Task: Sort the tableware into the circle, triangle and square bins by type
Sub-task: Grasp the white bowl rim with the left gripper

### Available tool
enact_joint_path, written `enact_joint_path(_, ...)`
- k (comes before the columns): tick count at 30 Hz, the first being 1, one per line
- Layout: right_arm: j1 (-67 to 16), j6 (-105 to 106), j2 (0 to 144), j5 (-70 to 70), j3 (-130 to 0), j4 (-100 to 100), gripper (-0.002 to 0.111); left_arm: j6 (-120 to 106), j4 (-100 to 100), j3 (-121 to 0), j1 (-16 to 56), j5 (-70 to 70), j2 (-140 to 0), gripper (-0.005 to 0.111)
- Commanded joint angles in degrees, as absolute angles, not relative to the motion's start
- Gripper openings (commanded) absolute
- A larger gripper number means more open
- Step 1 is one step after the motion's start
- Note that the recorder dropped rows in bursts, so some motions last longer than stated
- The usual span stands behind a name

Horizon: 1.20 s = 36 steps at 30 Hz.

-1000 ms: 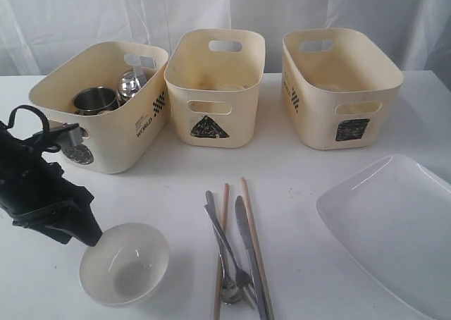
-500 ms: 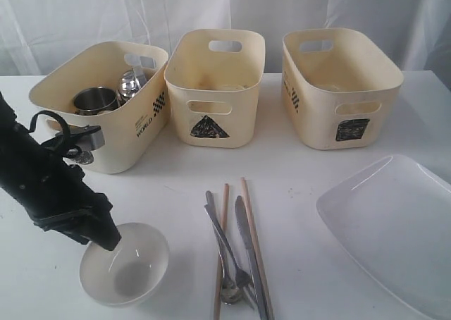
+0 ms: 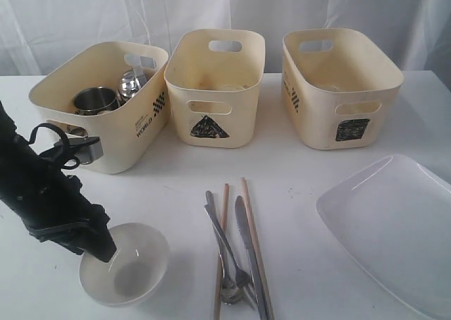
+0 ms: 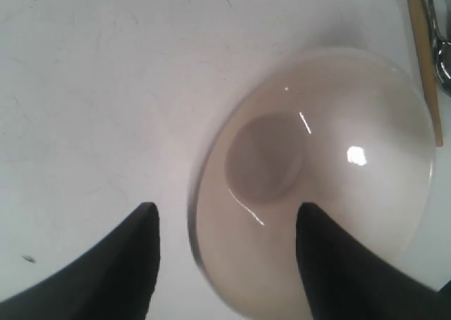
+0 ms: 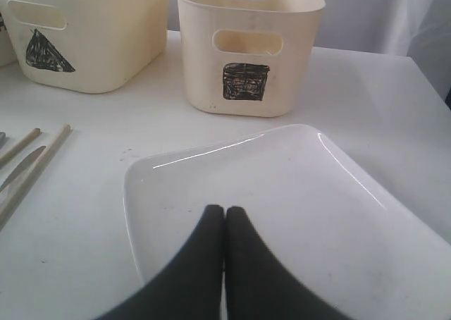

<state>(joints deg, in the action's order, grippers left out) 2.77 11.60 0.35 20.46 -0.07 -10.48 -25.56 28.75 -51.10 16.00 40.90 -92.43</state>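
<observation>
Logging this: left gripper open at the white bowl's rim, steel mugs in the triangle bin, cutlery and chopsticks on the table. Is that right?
Not quite. The exterior view shows the steel mugs in the leftmost bin, not the triangle bin. The rest holds: the left gripper is open at the white bowl's rim, and cutlery and chopsticks lie on the table.

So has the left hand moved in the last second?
Yes. The left hand went right and down toward the bowl: its tip was just outside the bowl's left rim, and now it sits open astride that rim.
</observation>
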Motion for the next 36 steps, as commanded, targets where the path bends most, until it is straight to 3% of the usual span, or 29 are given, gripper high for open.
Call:
enact_joint_path(1, 2.6, 11.8, 0.0, 20.1, 0.0, -10.6, 0.0, -25.3, 29.0, -49.6, 16.3, 40.4, -92.1, 0.061)
enact_joint_path(16, 2.6, 11.8, 0.0, 20.1, 0.0, -10.6, 0.0, -25.6, 31.2, -47.3, 16.3, 37.0, -94.5, 0.058)
enact_joint_path(19, 2.6, 11.8, 0.0, 20.1, 0.0, -10.6, 0.0, -25.6, 31.3, -47.3, 16.3, 36.9, -94.9, 0.049)
enact_joint_path(23, 2.6, 11.8, 0.0, 20.1, 0.0, -10.6, 0.0, -26.0, 31.4, -47.3, 16.3, 37.1, -94.7, 0.02)
enact_joint_path(27, 2.6, 11.8, 0.0, 20.1, 0.0, -10.6, 0.0, -27.9, 31.8, -47.4, 16.3, 37.7, -93.9, 0.0)
enact_joint_path(36, 2.6, 11.8, 0.0, 20.1, 0.0, -10.6, 0.0, -29.7, 33.0, -47.5, 16.3, 38.7, -89.6, 0.0)
